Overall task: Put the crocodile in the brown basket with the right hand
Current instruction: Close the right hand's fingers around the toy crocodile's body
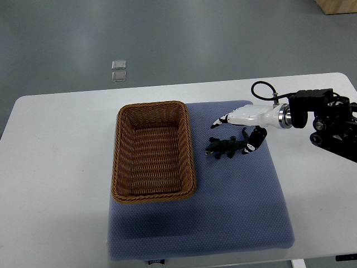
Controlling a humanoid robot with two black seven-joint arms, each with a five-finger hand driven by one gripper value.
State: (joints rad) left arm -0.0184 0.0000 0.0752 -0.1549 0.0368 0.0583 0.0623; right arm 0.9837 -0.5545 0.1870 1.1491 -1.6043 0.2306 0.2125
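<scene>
The crocodile [223, 148] is laid on the mat [240, 212], just beside the basket [115, 151]. The right hand [248, 118] is held open over it, nothing gripped. The crocodile should be gripped around the middle, then lifted.

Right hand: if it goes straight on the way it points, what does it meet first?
Can't be told for sure: the crocodile or the right wall of the brown basket. The right hand points toward the picture's left; the crocodile lies close by the fingers, with the basket farther along. Height unclear.
</scene>
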